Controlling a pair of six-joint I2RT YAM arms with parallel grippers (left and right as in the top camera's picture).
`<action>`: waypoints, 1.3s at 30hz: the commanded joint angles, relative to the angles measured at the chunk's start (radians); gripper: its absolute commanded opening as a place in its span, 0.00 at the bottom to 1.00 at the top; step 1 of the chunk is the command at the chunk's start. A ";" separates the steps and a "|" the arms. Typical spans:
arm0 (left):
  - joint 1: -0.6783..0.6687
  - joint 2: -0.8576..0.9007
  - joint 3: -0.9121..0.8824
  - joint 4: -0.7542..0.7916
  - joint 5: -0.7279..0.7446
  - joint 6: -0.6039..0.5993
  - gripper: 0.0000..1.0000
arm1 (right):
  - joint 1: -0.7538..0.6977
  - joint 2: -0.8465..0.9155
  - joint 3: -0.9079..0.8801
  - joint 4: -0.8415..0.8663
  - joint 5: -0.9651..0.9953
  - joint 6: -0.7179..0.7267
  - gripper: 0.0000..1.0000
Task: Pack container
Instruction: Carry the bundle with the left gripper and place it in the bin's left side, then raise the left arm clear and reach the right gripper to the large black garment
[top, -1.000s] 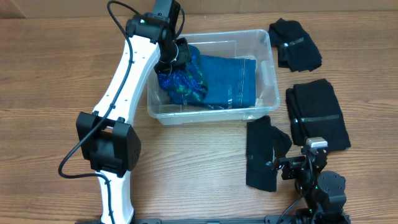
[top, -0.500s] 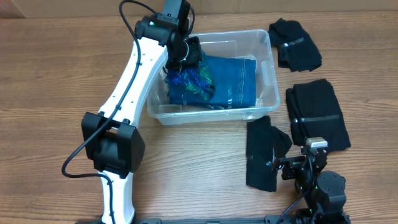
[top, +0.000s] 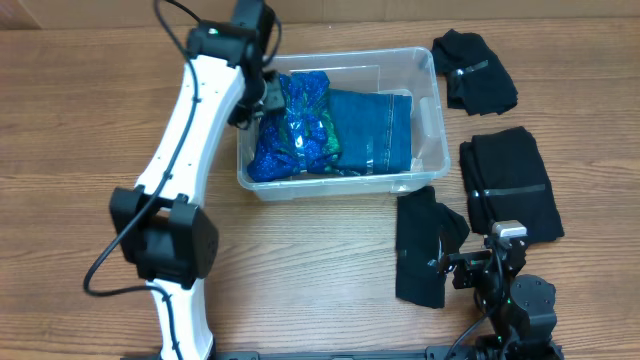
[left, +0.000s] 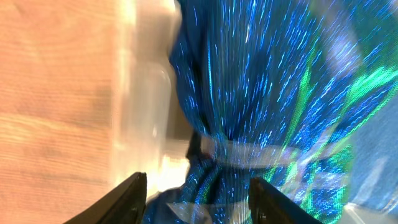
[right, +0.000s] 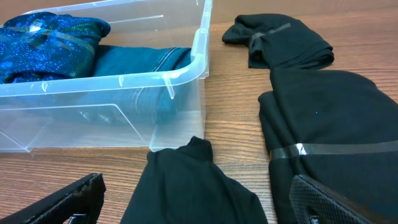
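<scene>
The clear container (top: 428, 75) stands at the table's middle. Folded blue denim (top: 375, 130) fills its right part. A sparkly blue-and-green garment (top: 295, 125) lies spread in its left part. My left gripper (top: 264, 96) hovers at the container's left wall. In the left wrist view its fingers stand apart, and the left gripper (left: 198, 182) is open just over the sparkly garment (left: 261, 87). My right gripper (right: 198, 186) rests open near the table's front right, over a black garment (right: 193, 186). The container (right: 200, 43) shows beyond it.
Three folded black garments lie right of the container: one at the back (top: 475, 70), a large one (top: 510, 185) and one at the front (top: 425, 245). The left arm (top: 185, 150) reaches along the container's left side. Bare wood lies at the left.
The left gripper has opened and drawn back toward the container's left wall. The sparkly garment has dropped from it and now lies spread in the left part. The right arm has not moved.
</scene>
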 joint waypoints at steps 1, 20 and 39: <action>-0.024 -0.066 0.010 0.087 -0.048 0.034 0.53 | -0.003 -0.008 -0.009 -0.004 -0.002 0.004 1.00; -0.025 -0.047 0.508 -0.220 -0.188 0.101 1.00 | -0.003 -0.008 -0.009 0.024 -0.054 0.004 1.00; 0.096 -0.145 0.507 -0.351 -0.229 0.119 1.00 | -0.116 1.002 0.899 -0.298 0.000 0.238 1.00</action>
